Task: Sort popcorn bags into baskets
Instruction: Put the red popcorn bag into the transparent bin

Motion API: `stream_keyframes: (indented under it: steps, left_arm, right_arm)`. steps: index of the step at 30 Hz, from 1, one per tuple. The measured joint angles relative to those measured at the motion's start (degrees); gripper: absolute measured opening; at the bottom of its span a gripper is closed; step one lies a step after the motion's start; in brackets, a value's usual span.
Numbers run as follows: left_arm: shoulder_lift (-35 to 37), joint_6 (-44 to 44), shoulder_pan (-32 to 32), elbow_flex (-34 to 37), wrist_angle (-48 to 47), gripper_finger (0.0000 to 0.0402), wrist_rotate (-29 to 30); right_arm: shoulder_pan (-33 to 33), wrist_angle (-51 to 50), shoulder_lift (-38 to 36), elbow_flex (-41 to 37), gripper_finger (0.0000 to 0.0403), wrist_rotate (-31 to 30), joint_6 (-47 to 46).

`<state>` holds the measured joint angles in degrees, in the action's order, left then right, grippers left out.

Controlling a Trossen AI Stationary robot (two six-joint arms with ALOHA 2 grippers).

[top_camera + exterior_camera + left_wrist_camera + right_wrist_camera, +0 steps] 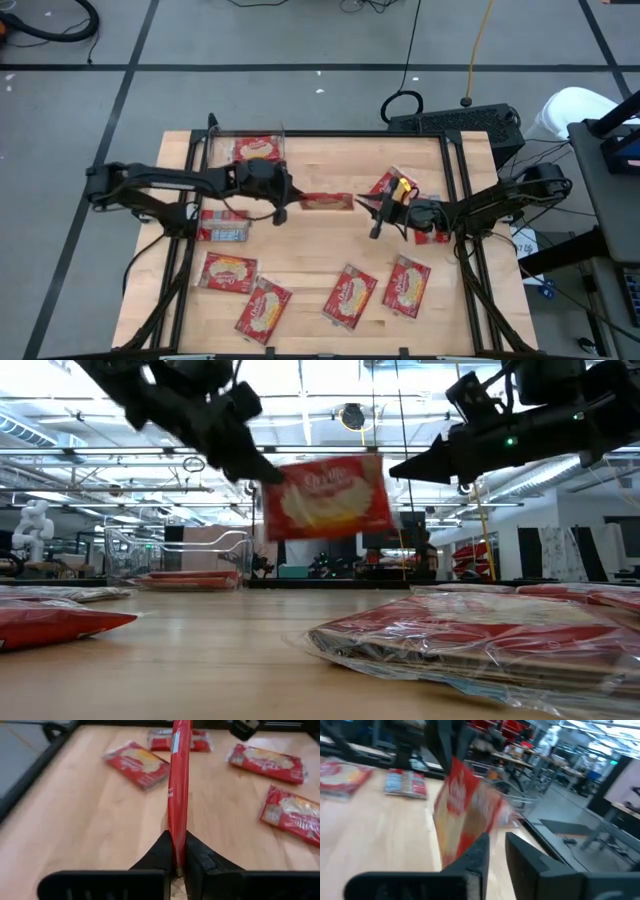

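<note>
Bag (326, 202) clamped in left gripper (283, 203); right gripper (378, 222) near, empty.

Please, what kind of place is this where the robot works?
Probably a robotics lab or workshop: a wooden table in a black frame stands on a grey floor with taped lines, cables lie around it, and metal racks and ceiling strip lights fill the open hall behind.

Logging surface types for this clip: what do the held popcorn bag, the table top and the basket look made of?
Held popcorn bag, pinched by the left gripper: glossy printed plastic film, apparently; the nearest packet shows clear crinkled wrap with glare. Table top: pale wood, butcher-block look, with visible plank seams and a matte finish. Basket: seemingly clear plastic, its walls see-through.
</note>
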<state>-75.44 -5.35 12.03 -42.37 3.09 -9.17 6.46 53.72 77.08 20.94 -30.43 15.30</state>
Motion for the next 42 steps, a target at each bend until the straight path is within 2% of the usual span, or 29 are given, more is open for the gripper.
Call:
stream_keyframes:
  steps: [3, 12, 16, 24, 28, 35, 38, 42]
  left_arm:
    - [5.0, -1.8, 0.1, -3.2, -12.1, 0.0018, 2.6]
    - [15.9, -5.0, 1.1, -11.8, -34.0, 0.0028, 12.3]
    - [19.6, -5.9, 3.8, -14.6, -40.2, 0.0020, 13.0]
    - [23.8, -12.2, 12.6, -17.5, -46.9, 0.0031, 17.4]
    - [23.5, -14.8, 20.0, -17.0, -47.7, 0.0027, 17.1]
    - [20.2, -16.9, 31.8, -16.9, -48.1, 0.0024, 12.7]
    - [18.7, -18.4, 36.0, -16.9, -48.5, 0.0031, 8.7]
    - [15.8, -18.6, 40.3, -16.9, -49.2, 0.0029, 3.9]
  right_arm:
    - [0.0, -0.2, 0.0, 0.0, 0.0079, -2.2, -0.8]
    - [0.0, -0.6, 0.0, -2.4, 0.0106, -2.4, -6.1]
    - [0.0, -0.5, 0.0, -4.6, 0.0106, -2.2, -9.3]
    - [0.0, 3.0, 0.1, -8.0, 0.0106, 4.0, -10.2]
    - [0.0, 3.9, 0.1, -9.0, 0.0106, 5.3, -10.2]
    - [0.0, 3.8, 0.1, -9.4, 0.0106, 6.8, -12.2]
    - [0.0, 3.9, 0.1, -9.4, 0.0106, 10.0, -13.2]
    - [0.2, 3.9, 0.1, -9.4, 0.0106, 11.3, -14.4]
